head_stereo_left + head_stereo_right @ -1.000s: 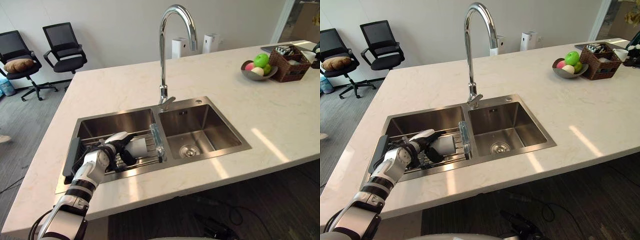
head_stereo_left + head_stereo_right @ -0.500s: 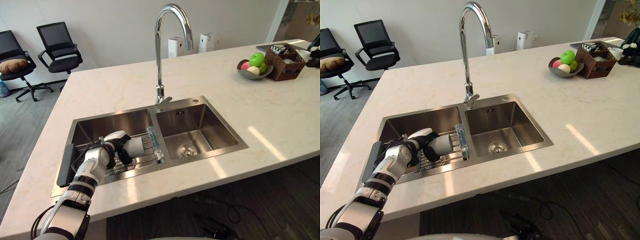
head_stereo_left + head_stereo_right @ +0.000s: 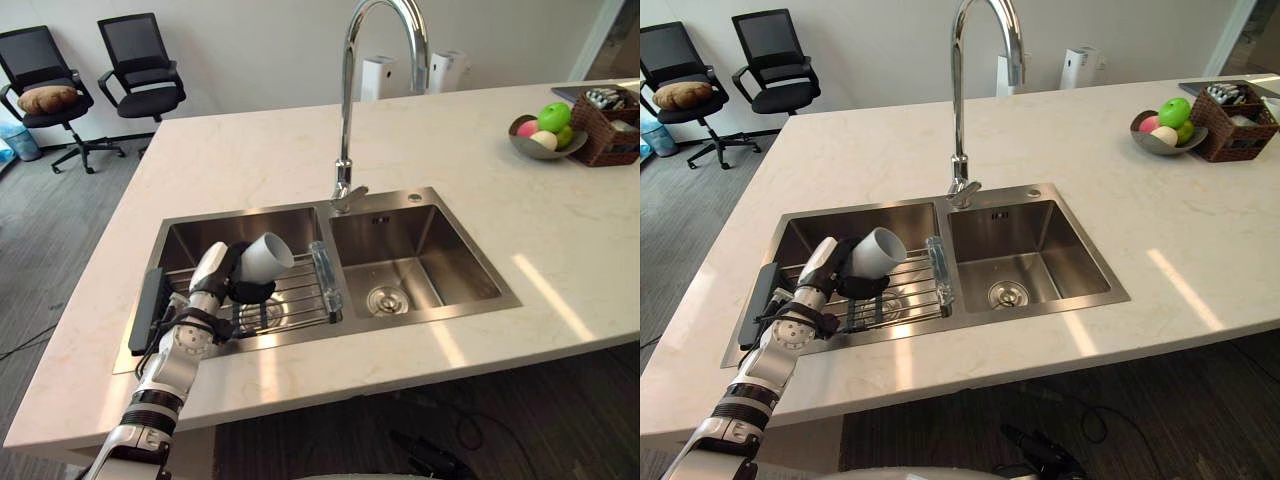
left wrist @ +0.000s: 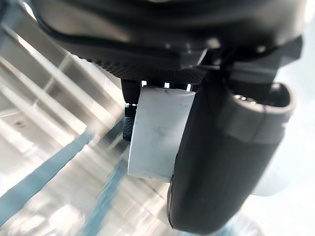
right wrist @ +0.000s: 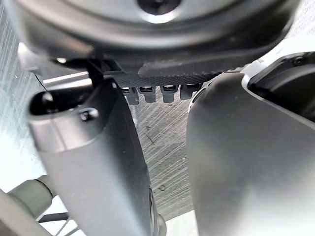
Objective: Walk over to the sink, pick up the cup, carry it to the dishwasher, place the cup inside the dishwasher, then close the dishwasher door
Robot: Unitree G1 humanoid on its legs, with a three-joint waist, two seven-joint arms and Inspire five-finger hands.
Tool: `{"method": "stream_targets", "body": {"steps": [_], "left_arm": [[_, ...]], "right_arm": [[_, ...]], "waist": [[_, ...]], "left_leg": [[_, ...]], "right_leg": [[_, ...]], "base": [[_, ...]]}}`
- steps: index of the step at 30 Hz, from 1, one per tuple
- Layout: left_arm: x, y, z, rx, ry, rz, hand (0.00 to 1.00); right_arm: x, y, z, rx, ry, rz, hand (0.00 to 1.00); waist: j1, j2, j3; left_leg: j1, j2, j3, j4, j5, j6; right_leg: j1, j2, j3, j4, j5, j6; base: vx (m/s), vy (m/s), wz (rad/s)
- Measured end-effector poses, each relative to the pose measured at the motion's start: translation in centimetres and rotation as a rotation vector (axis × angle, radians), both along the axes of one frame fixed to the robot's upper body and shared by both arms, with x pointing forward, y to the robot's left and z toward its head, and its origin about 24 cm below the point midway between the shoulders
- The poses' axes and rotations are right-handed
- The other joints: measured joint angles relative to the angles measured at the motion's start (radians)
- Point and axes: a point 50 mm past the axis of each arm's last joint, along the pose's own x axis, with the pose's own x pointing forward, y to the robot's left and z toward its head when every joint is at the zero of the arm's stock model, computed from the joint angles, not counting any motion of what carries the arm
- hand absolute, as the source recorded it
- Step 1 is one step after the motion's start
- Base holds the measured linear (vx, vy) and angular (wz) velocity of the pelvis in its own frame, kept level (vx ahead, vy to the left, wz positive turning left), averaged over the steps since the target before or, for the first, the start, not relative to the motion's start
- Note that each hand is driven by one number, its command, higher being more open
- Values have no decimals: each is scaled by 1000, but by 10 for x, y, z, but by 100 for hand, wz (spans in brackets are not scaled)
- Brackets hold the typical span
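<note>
The white cup [image 3: 262, 257] hangs tilted above the left basin of the steel sink [image 3: 185, 243], its mouth turned up and to the right. My left hand [image 3: 212, 276] is shut on it, thumb and fingers curled round its lower part. In the left wrist view the cup's white wall [image 4: 157, 132] sits between the dark thumb [image 4: 216, 167] and the fingers [image 4: 130, 125]. Below the cup lies the wire rack [image 3: 295, 300]. My right hand [image 5: 98, 162] hangs over grey floor, fingers relaxed and holding nothing.
A tall chrome faucet [image 3: 385, 60] rises behind the divide between the basins. The right basin [image 3: 450, 270] holds only its drain. A fruit bowl [image 3: 545, 135] and a wicker basket [image 3: 612, 125] stand at the counter's far right. Two office chairs [image 3: 140, 65] stand beyond the counter.
My left hand has lifted the cup off the rack and tipped its mouth upward. The camera has shifted, so the whole scene sits further right.
</note>
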Motion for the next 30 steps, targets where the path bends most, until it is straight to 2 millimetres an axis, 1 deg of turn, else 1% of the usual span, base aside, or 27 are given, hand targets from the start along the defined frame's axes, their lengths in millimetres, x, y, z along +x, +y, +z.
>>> {"method": "stream_targets", "body": {"steps": [1,3,6,8,9,10,14,19,22,24,30], "left_arm": [[-1,1,5,-33,-36,17,0],[-7,7,24,-166,-170,80,0],[-16,11,39,-281,-297,132,0],[-28,15,48,-381,-388,170,0],[-31,15,49,-407,-405,177,0],[-38,16,50,-463,-436,190,0],[-51,11,48,-549,-457,190,0],[-61,9,42,-653,-462,208,0],[-66,2,49,-680,-498,192,0],[-68,-1,57,-694,-543,175,0],[-72,-4,69,-704,-609,155,0]], "right_arm": [[-1,0,0,-1,3,-1,100],[-7,-2,-1,-3,12,-19,100],[-11,-3,-1,-3,17,-25,100],[-12,-3,-1,-3,21,-26,100],[-12,-2,-1,-3,21,-26,100],[-12,-2,-1,-2,20,-26,100],[-14,0,-2,0,27,-29,100],[-17,3,-4,11,47,-38,100],[-18,4,-5,12,52,-41,100],[-19,4,-5,14,57,-56,100],[-19,4,-5,12,59,-60,100]], "waist": [[4,-1,0],[17,-2,-1],[36,-4,-3],[41,-7,-4],[42,-8,-5],[45,-10,-6],[61,-20,-6],[70,-40,-8],[81,-43,-10],[88,-43,-10],[90,-42,-10]], "left_leg": [[2,-1,-4,0,0,0],[10,-2,-17,0,1,1],[12,-2,-22,0,2,3],[8,-3,-31,-1,2,2],[7,-3,-33,-1,2,2],[5,-4,-38,-1,3,2],[2,-5,-49,-1,4,3],[-7,-6,-68,-1,6,6],[-13,-7,-71,0,6,6],[-14,-7,-74,0,6,6],[-13,-6,-83,0,7,5]], "right_leg": [[4,0,-4,0,-2,0],[18,-6,-17,1,-6,0],[20,-7,-22,1,-8,-1],[20,-8,-31,0,-11,2],[20,-8,-34,0,-11,2],[21,-9,-39,0,-12,2],[23,-10,-48,-1,-10,1],[25,-12,-63,-1,-15,1],[21,-13,-66,-1,-15,1],[23,-13,-69,-1,-17,0],[29,-11,-77,-1,-20,-1]], "base": [[-34,-14,20],[-58,-4,16],[-61,-9,8],[-47,-13,10],[-32,-13,12],[-16,-9,9],[6,-7,9],[11,-4,11],[2,1,1],[-12,-4,4],[-16,-5,4]]}}
